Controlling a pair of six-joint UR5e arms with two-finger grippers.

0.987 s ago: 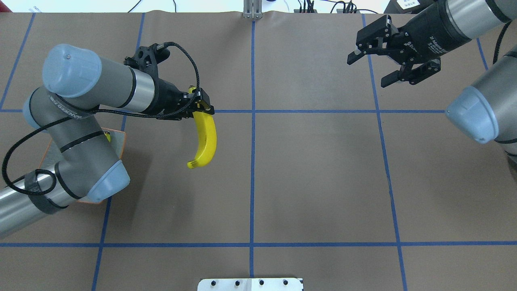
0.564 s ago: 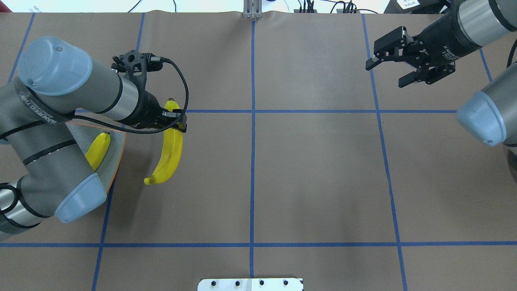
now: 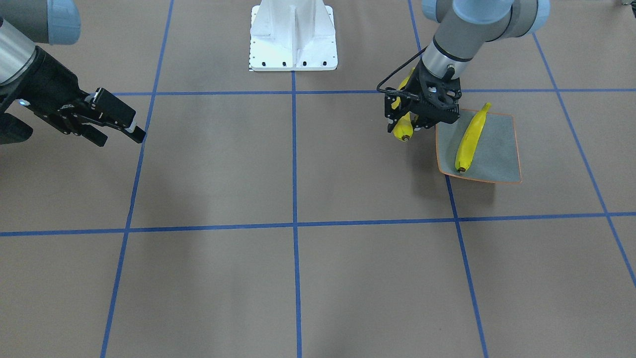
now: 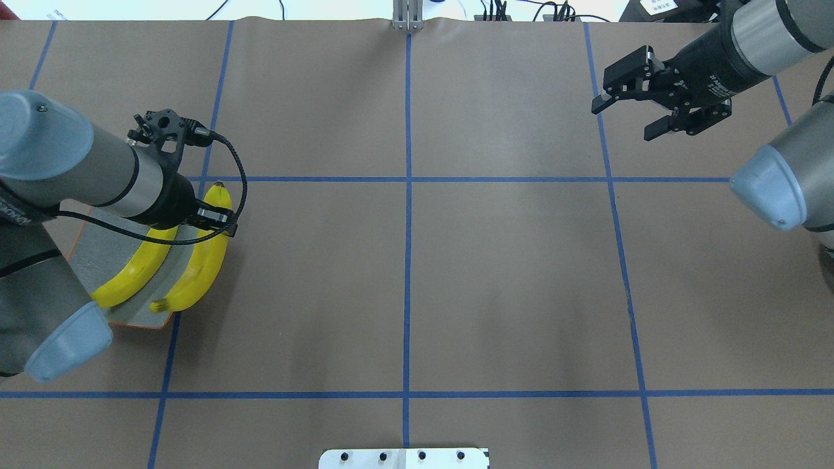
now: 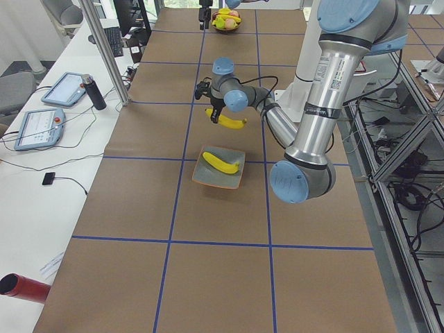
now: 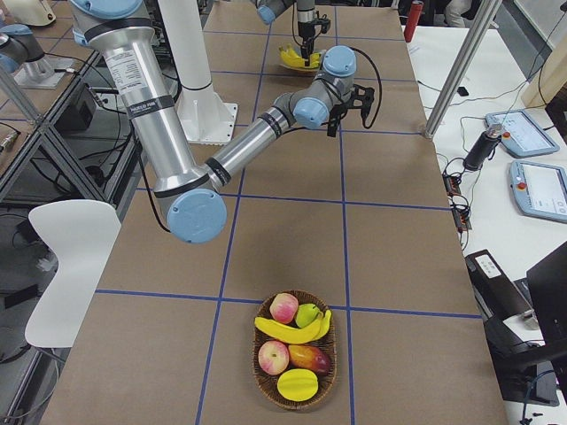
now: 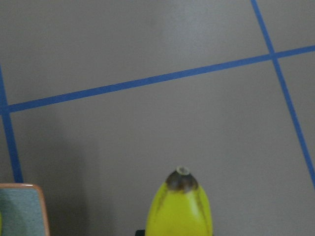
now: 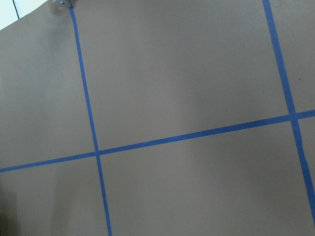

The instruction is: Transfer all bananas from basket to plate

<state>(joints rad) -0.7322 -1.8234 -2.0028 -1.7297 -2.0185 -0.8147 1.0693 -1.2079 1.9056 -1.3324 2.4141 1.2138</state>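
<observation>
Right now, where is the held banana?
Overhead view, left side: the held banana hangs in the left gripper at the right edge of the plate, beside the plated banana.

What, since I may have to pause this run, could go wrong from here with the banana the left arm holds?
The left gripper holds the carried banana near one end, so it may swing or slip.
It hangs beside the plate, not clearly over it; released now, it may land on the table.
The banana on the plate lies along the middle and could get knocked off.
</observation>
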